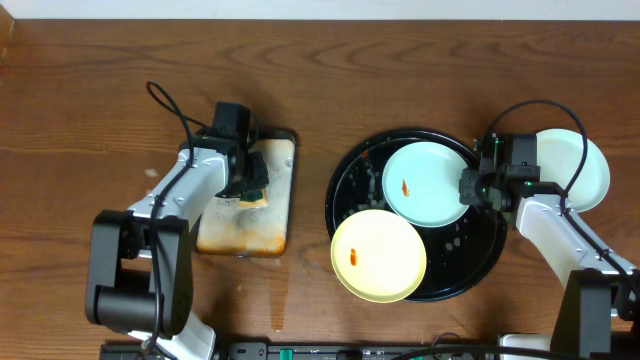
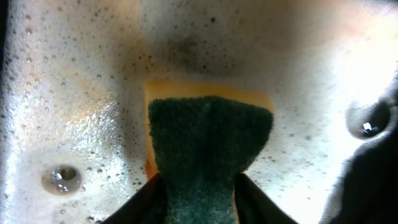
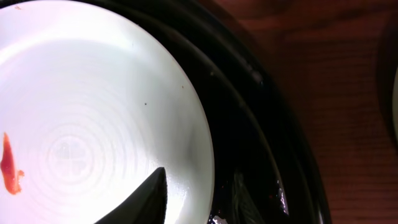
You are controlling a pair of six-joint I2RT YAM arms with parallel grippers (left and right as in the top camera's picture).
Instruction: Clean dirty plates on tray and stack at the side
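— Where are you?
— Loading suds: my left gripper pinches the sponge in the pan, left. My right gripper straddles the blue plate's rim on the tray; clamped or not, can't tell.
— Next?
— Likely carry the sponge to its smear.

Blue plate: laid inside the tray.
Yellow plate: laid over its lower-left rim.
Third plate: set right of it.
Left gripper: seen left of it, on a sponge.
Right gripper: seen at its right rim.
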